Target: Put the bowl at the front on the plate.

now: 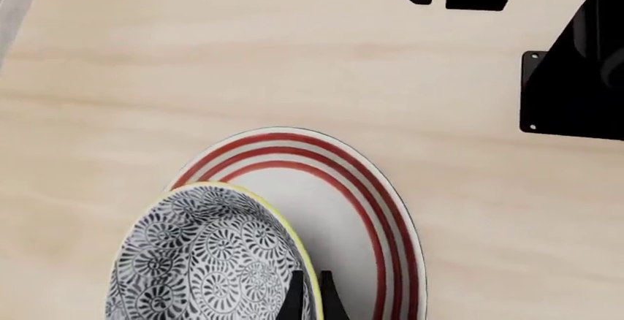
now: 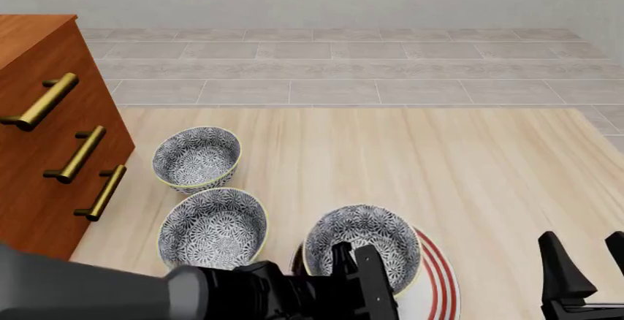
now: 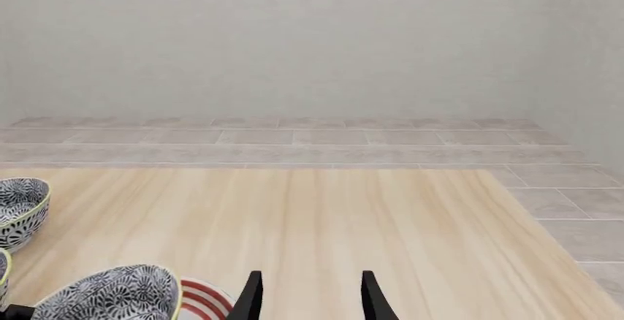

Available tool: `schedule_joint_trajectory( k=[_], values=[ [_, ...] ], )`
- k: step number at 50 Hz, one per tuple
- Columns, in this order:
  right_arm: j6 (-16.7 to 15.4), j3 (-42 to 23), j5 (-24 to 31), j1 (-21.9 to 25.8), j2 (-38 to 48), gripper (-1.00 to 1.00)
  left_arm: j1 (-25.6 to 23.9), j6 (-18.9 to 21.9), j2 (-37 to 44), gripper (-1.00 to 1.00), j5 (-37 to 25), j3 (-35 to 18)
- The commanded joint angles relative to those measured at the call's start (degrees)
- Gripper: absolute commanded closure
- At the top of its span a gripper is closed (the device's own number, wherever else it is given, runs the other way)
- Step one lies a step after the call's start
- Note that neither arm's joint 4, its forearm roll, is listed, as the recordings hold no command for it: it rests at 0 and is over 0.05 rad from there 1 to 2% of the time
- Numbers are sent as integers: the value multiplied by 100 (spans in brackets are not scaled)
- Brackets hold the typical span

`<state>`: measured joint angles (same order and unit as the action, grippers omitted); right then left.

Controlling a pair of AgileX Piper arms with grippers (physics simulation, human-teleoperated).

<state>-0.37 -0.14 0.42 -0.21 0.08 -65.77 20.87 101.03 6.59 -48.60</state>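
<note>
The bowl (image 2: 366,236), blue-and-white floral with a yellow-green rim, sits over the left part of the plate (image 2: 440,280), a white plate with red rings. My left gripper (image 2: 356,260) is shut on the bowl's near rim. In the left wrist view its fingers (image 1: 292,299) pinch the rim of the bowl (image 1: 200,254), with the plate (image 1: 341,181) beneath; I cannot tell whether the bowl touches it. My right gripper (image 2: 587,258) stands open at the front right, apart from the plate. The right wrist view shows that gripper (image 3: 310,296) holding nothing, with the bowl (image 3: 112,294) and plate (image 3: 200,302) beside it.
Two look-alike bowls stand left of the plate, one (image 2: 212,227) nearer and one (image 2: 196,158) farther back. A wooden dresser (image 2: 39,152) with brass handles fills the left side. The right arm's black parts (image 1: 575,79) cross the left wrist view.
</note>
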Motion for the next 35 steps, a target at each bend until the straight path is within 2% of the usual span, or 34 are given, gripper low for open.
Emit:
schedule_joint_trajectory(
  k=[1, 35],
  values=[
    [4, -4, 5, 8, 0, -100, -82, -98, -18, 100, -42, -48],
    [40, -8, -9, -21, -1, -100, -16, -56, 114, 100, -20, -59]
  ],
)
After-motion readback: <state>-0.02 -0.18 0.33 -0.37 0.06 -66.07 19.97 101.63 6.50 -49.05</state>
